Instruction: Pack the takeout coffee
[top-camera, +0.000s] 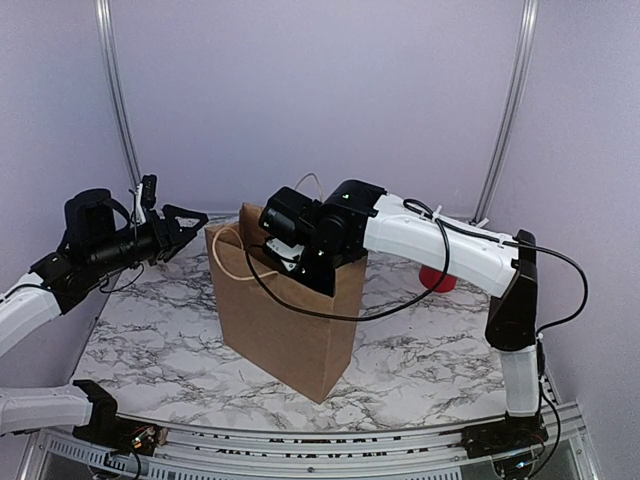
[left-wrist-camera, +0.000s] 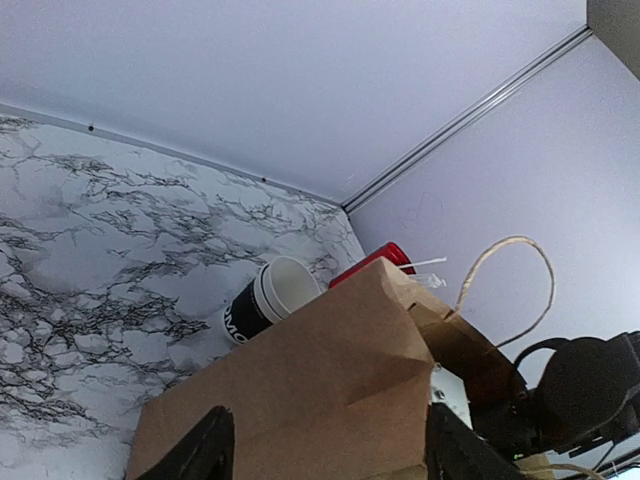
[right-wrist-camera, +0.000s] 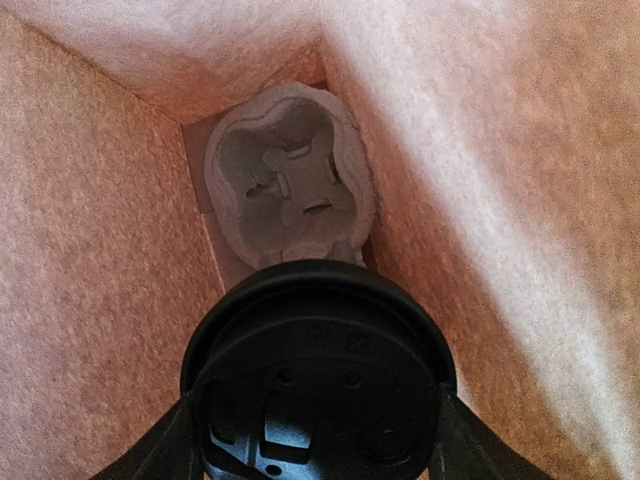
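A brown paper bag (top-camera: 285, 320) stands upright in the middle of the marble table (top-camera: 150, 340). My right gripper (top-camera: 292, 250) reaches down into the bag's mouth. In the right wrist view it (right-wrist-camera: 315, 425) is shut on the takeout coffee (right-wrist-camera: 318, 350), whose round black lid fills the space between the fingers; the cup body is hidden under the lid. A grey pulp cup carrier (right-wrist-camera: 290, 180) lies at the bag's bottom, below the cup. My left gripper (top-camera: 190, 222) is open beside the bag's top left corner. In the left wrist view the bag (left-wrist-camera: 330, 390) sits between the fingers (left-wrist-camera: 210, 450).
A lidless stack of white-rimmed black cups (left-wrist-camera: 265, 300) stands upright behind the bag. A red cup with white sticks (left-wrist-camera: 375, 262) stands at the back right and also shows in the top view (top-camera: 438, 278). The bag's twine handle (left-wrist-camera: 505, 270) sticks up.
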